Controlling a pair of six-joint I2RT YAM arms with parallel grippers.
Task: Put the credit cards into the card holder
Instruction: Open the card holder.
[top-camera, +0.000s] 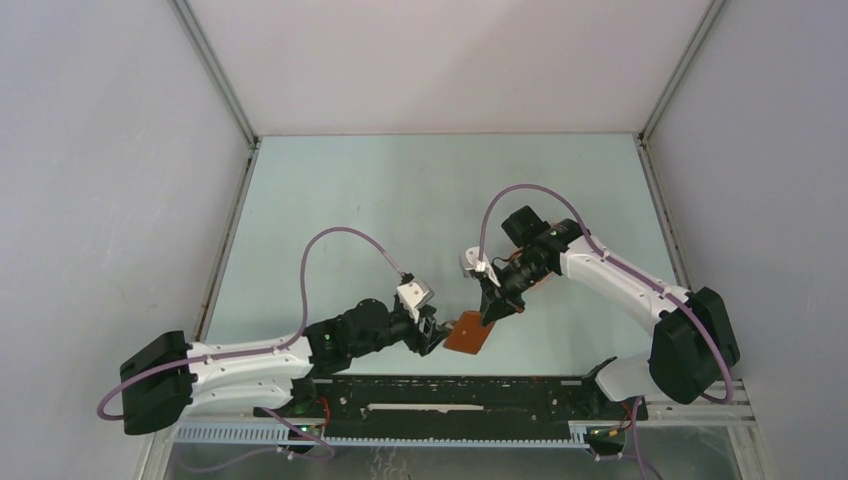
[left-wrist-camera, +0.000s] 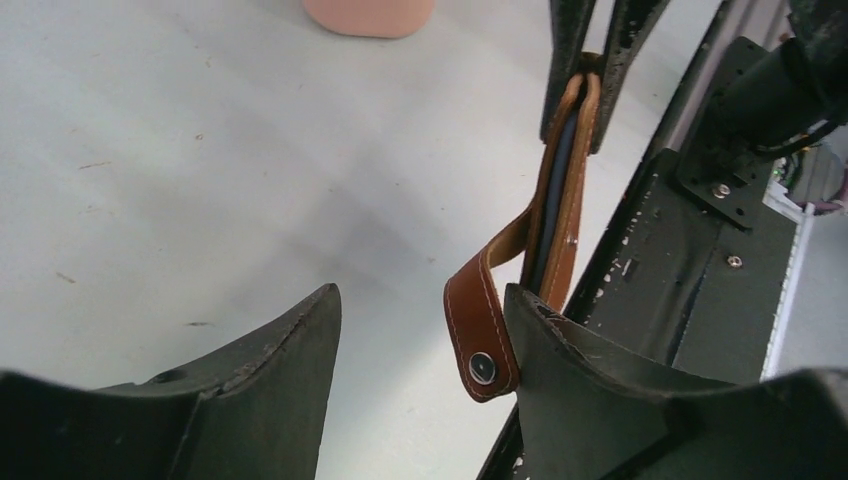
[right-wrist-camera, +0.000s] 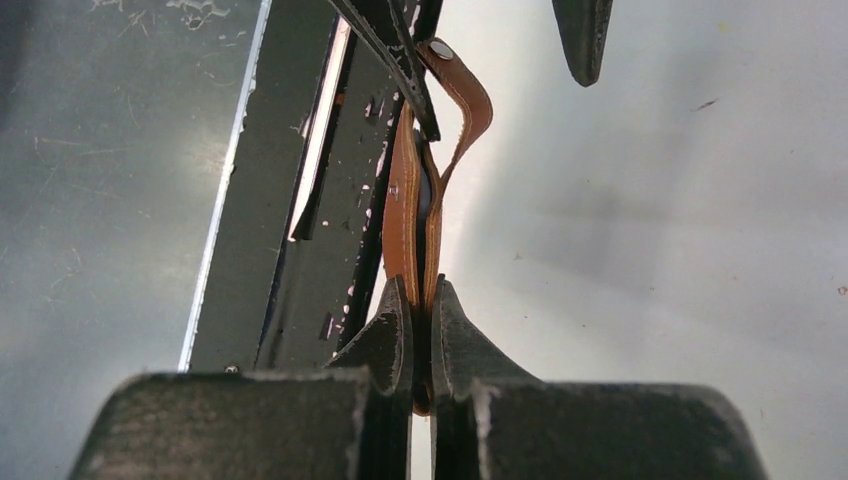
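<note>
The card holder (left-wrist-camera: 578, 180) is reddish-brown leather, smooth with a soft sheen and edged in pale stitching. Its snap tab (left-wrist-camera: 478, 320) carries a shiny metal stud (left-wrist-camera: 482, 368). The jaws of the left gripper (left-wrist-camera: 420, 300) and right gripper (right-wrist-camera: 420, 295) look like black matt plastic, grainy, with scuffed pale edges. The worktop (left-wrist-camera: 180, 180) is pale, matt and smooth, flecked with small marks. At the right of the left wrist view, the black base plate (left-wrist-camera: 700, 280) is painted metal, chipped, with bright screws (left-wrist-camera: 721, 190). The pink tray (left-wrist-camera: 370, 12) at the top edge looks matt.
</note>
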